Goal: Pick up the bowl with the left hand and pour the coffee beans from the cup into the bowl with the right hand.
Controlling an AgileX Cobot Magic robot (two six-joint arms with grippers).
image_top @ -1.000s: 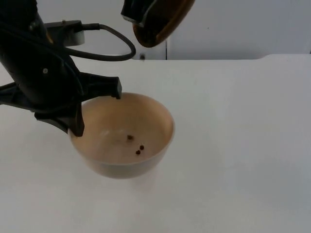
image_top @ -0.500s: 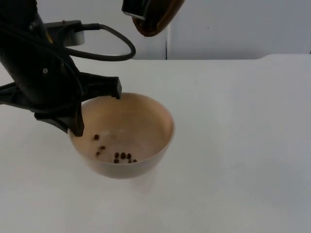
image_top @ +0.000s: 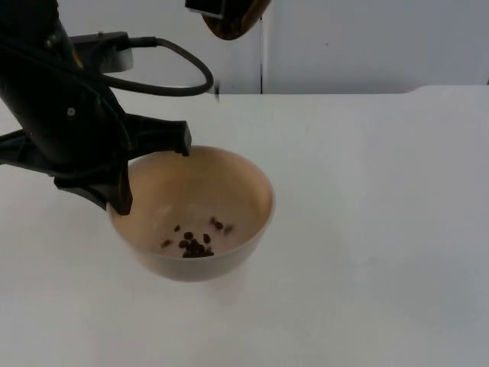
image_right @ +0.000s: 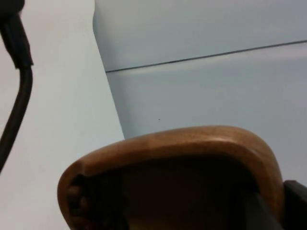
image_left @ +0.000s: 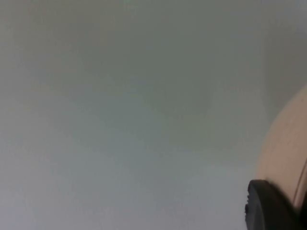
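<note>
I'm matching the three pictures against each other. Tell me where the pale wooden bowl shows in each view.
Top view: the pale wooden bowl sits left of centre, its near-left rim gripped by the left hand.
Left wrist view: a curved strip of the bowl's outer wall beside the black fingertip.
Right wrist view: not in it.
Shared landmark: the grey partition wall.

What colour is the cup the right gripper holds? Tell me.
Warm reddish-brown wood, seen best in the right wrist view: the cup.
</note>
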